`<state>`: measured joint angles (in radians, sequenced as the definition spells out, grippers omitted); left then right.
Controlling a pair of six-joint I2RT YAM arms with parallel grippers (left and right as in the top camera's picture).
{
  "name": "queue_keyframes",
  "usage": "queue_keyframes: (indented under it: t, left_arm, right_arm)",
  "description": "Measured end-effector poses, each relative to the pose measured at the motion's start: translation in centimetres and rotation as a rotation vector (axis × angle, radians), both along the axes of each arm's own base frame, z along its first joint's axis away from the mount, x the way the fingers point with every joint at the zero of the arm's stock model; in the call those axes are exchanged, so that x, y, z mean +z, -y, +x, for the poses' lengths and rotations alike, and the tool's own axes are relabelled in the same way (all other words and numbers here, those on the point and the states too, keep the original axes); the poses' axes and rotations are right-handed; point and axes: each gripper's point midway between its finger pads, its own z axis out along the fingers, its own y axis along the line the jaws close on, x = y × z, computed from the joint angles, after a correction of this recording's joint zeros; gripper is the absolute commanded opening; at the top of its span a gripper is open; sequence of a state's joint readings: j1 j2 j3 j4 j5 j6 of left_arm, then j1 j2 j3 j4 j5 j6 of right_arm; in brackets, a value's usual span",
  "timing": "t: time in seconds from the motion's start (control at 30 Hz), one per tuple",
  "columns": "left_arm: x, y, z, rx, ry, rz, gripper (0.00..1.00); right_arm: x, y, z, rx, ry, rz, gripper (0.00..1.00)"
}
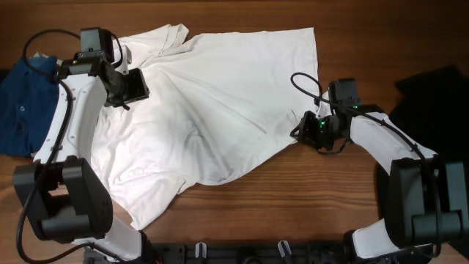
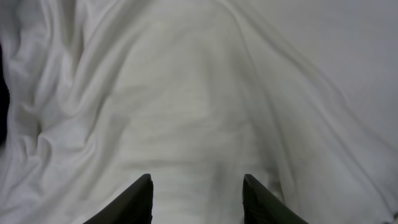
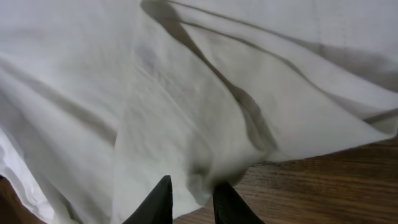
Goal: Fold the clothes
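The clothes are one large white T-shirt (image 1: pixel 220 95), spread rumpled across the wooden table with a plain white face up; no black print or hem tag shows. My left gripper (image 1: pixel 135 84) hovers over the shirt's upper left part, near a sleeve. In the left wrist view its jaws (image 2: pixel 198 180) are open and empty above wrinkled cloth (image 2: pixel 186 93). My right gripper (image 1: pixel 304 128) is at the shirt's right edge. In the right wrist view its jaws (image 3: pixel 193 190) are closing on a fold of the shirt's edge (image 3: pixel 186 93).
A blue buttoned garment (image 1: pixel 18 103) lies at the table's left edge, beside my left arm. A black garment (image 1: pixel 432 95) lies at the far right. Bare wood (image 1: pixel 293 205) runs along the front and shows under the right jaws (image 3: pixel 323 186).
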<state>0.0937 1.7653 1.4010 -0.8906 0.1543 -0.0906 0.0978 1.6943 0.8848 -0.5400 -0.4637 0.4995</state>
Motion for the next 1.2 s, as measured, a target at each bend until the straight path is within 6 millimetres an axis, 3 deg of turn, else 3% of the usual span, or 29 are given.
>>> queue_keyframes:
  t: [0.03,0.2,0.33,0.4,0.47,0.57,0.6,0.63,0.7,0.8,0.87,1.1,1.2]
  left_arm:
    - [0.0,0.0,0.0,0.0,0.0,0.0,0.46]
    - [0.0,0.0,-0.1,0.0,-0.004,0.0,0.47]
    - [-0.3,0.1,-0.9,0.0,-0.041,-0.004,0.45]
    - [-0.5,0.1,-1.6,0.0,-0.067,-0.006,0.46]
    - [-0.6,0.2,-2.0,0.0,-0.085,-0.008,0.46]
    - [-0.6,0.2,-2.2,0.0,-0.093,-0.009,0.46]
    - [-0.6,0.2,-2.2,0.0,-0.094,-0.009,0.46]
    - [-0.6,0.2,-2.2,0.0,-0.094,-0.009,0.46]
    - [-0.6,0.2,-2.2,0.0,-0.094,-0.009,0.47]
    - [-0.6,0.2,-2.2,0.0,-0.093,-0.009,0.5]
    - [-0.6,0.2,-2.2,0.0,-0.094,-0.009,0.5]
    - [-0.6,0.2,-2.2,0.0,-0.093,-0.009,0.53]
    - [-0.6,0.2,-2.2,0.0,-0.093,-0.009,0.53]
  right_arm:
    - [0.0,0.0,0.1,-0.001,0.004,-0.003,0.04]
    - [-0.2,0.6,0.6,-0.013,0.022,-0.039,0.04]
    - [0.4,1.7,-0.6,-0.024,-0.01,-0.082,0.04]
    - [1.6,3.2,-2.2,-0.065,-0.047,-0.143,0.04]
    - [3.4,5.2,-6.1,-0.15,-0.164,-0.234,0.04]
    - [5.3,6.4,-9.4,-0.212,-0.235,-0.294,0.04]
    - [5.8,6.6,-9.7,-0.226,-0.227,-0.302,0.12]
    - [6.0,6.7,-9.4,-0.232,-0.204,-0.3,0.18]
    - [6.4,6.1,-6.7,-0.213,-0.082,-0.261,0.27]
    - [7.3,4.5,-2.2,-0.164,0.113,-0.194,0.33]
    - [6.5,3.8,-0.7,-0.131,0.141,-0.166,0.33]
    - [-1.0,0.9,0.7,-0.015,0.016,-0.035,0.25]
    - [-1.5,0.0,0.8,0.022,0.021,0.016,0.22]
